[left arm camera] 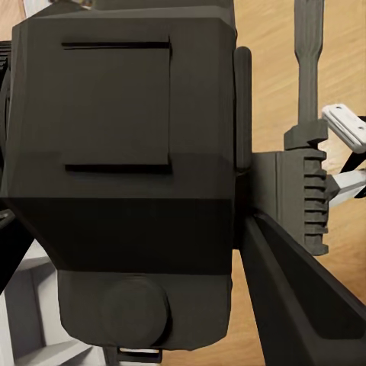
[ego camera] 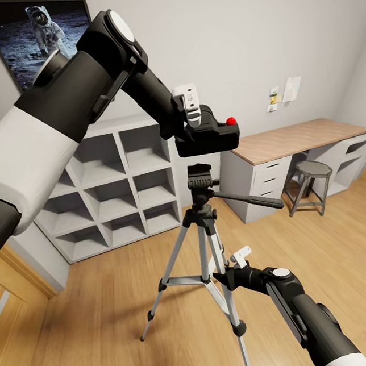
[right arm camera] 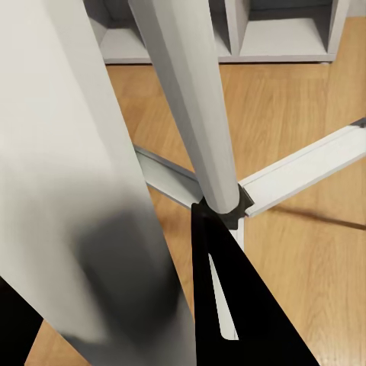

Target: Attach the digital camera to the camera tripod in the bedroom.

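- While the left tool (ego camera: pixel 193 113) grips the digital camera (ego camera: pixel 208 135), the head view has it hanging just above the camera tripod (ego camera: pixel 204 215), not touching its black head.
- Left wrist view: the digital camera (left arm camera: pixel 122 175) up close, dark and boxy, with the tripod's head and long pan handle (left arm camera: pixel 307 69) beyond it over the plank floor.
- Right tool (ego camera: pixel 239 265) sits low beside the silver legs (how wide it stands, I cannot tell).
- Right wrist view brings what the others miss: the centre column (right arm camera: pixel 191 99) and leg braces (right arm camera: pixel 301 171), with the white cubby shelf (right arm camera: pixel 290 38) behind.
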You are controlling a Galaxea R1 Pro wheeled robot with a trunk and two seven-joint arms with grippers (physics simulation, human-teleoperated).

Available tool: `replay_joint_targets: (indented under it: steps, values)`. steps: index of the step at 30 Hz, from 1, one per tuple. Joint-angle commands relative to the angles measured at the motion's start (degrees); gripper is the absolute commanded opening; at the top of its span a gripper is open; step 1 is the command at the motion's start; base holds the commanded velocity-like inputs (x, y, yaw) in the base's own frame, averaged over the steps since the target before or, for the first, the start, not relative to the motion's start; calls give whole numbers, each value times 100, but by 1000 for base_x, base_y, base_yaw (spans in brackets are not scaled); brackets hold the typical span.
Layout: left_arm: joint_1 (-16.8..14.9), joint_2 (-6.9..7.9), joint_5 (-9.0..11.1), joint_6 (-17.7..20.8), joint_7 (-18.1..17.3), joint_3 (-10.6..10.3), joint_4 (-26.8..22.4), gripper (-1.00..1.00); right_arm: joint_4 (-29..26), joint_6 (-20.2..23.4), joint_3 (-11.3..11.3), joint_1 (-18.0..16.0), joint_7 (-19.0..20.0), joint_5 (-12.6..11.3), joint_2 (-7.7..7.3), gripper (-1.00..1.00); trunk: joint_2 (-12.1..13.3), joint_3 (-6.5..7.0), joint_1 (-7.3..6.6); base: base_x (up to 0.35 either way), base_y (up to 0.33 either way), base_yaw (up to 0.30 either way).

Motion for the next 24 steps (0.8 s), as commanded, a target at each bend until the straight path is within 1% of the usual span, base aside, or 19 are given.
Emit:
replay_joint_targets:
  steps: [1, 24]
  values:
    - [-7, 0, -50, 38, -46, 2, -3, -100, 87, 134, -14, -3, 39, 238, 0, -100, -10, -13, 4, 0, 0, 0]
    - [-4, 15, -50, 19, -46, 1, 32, -100, 87, 134, -17, -3, 40, 234, 0, -100, -10, -13, 4, 0, 0, 0]
